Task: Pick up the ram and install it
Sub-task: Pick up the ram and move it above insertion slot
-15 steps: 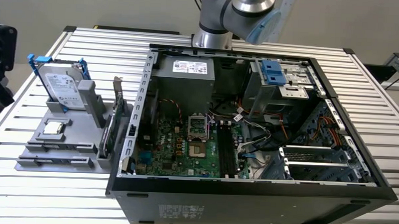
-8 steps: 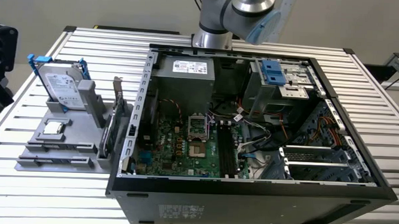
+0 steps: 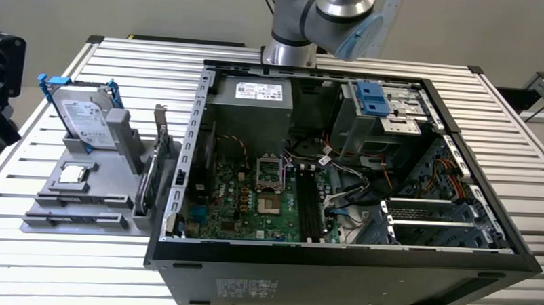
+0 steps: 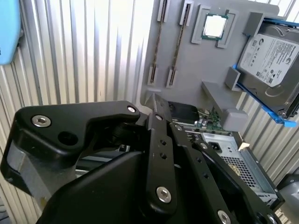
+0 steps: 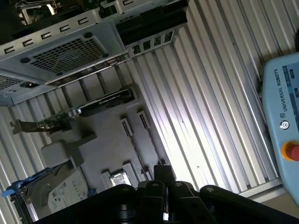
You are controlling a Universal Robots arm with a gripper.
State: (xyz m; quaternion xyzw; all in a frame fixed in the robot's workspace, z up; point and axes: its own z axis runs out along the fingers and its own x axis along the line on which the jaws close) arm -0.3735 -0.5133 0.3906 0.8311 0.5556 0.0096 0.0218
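Two long, thin sticks stand edge-on in the slots of a grey tray (image 4: 196,65). They look like the ram (image 4: 179,44), and nothing touches them. My black gripper (image 4: 155,100) hangs well above the ribbed table beside that tray, with its tip over the tray's edge. Its two fingers (image 4: 163,154) lie close together and hold nothing. In the first wrist view the gripper (image 5: 161,169) hovers above the same tray (image 5: 100,149). The open computer case (image 3: 341,256) lies on the table, with dark memory slots (image 3: 311,208) on its green board.
The tray also carries a silver hard drive with blue rails (image 3: 81,115), a small square chip (image 3: 72,175) and an upright green card (image 3: 158,162). The arm's column (image 3: 322,18) rises behind the case. A control pendant (image 5: 282,107) lies at the table's edge.
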